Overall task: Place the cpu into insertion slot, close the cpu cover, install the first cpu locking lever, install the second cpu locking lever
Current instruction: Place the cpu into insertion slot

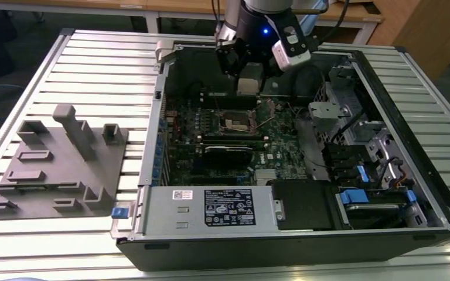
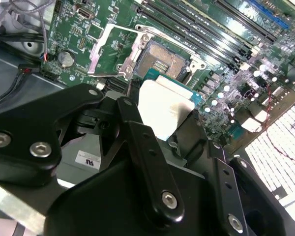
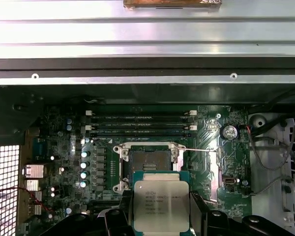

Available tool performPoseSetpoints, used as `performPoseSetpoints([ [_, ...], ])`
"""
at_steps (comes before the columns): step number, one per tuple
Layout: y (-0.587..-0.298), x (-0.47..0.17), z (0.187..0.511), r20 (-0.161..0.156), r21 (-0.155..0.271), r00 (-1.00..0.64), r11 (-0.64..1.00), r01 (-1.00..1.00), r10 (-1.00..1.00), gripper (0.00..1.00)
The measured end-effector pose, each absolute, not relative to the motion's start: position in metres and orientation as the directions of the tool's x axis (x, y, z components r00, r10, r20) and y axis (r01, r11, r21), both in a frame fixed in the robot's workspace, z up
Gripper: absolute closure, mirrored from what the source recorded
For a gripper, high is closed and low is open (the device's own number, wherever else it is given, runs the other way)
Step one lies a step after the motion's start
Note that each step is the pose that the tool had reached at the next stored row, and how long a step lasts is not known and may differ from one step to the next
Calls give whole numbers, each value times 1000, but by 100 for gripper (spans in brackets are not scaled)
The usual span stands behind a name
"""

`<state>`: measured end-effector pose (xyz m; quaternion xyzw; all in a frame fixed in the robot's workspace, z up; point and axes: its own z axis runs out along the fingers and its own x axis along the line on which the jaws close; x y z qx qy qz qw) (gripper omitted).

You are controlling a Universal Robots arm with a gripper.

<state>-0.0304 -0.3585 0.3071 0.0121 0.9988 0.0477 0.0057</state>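
My gripper (image 1: 247, 82) hangs over the open computer case, shut on the cpu (image 1: 247, 88), a flat square chip with a pale metal top. In both wrist views the cpu (image 3: 161, 204) (image 2: 163, 110) sits between the black fingers (image 3: 119, 219), held above the green board. The insertion slot (image 3: 149, 162) (image 2: 162, 61) (image 1: 237, 122) lies open just beyond the chip, its dark centre bare. Beside the slot, the thin silvery cpu cover (image 2: 99, 46) stands swung away from it. A thin lever wire (image 3: 201, 150) lies loose at the slot's side.
Long black memory slots (image 3: 140, 125) run close behind the socket. The case holds a power supply (image 1: 209, 208) in front and a drive cage with blue tabs (image 1: 358, 193) at the exterior view's right. A grey fixture block (image 1: 61, 164) sits on the slatted table (image 1: 92, 70).
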Motion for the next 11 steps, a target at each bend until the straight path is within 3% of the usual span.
performPoseSetpoints([
  [11,-358,-31,288,-13,96,-1000,995,23,25,46],
])
